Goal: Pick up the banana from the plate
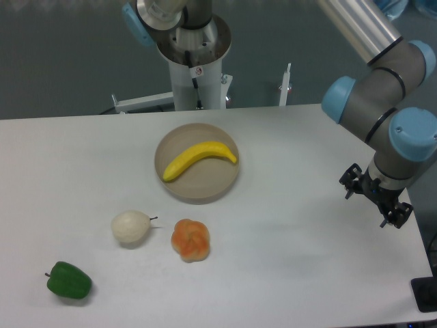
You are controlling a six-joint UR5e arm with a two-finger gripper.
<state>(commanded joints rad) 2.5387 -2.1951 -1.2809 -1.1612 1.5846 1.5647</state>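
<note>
Black two-finger end effector (377, 199) hangs low over the right edge of the white worktop (287, 260), holding nothing; its fingers look spread, though it is small and seen at an angle, so I cannot tell for sure. Well off to its left and slightly farther back, the smooth bright yellow curved banana (198, 158) lies across the round beige-tan shallow plate (205, 191), long axis running lower left to upper right.
</note>
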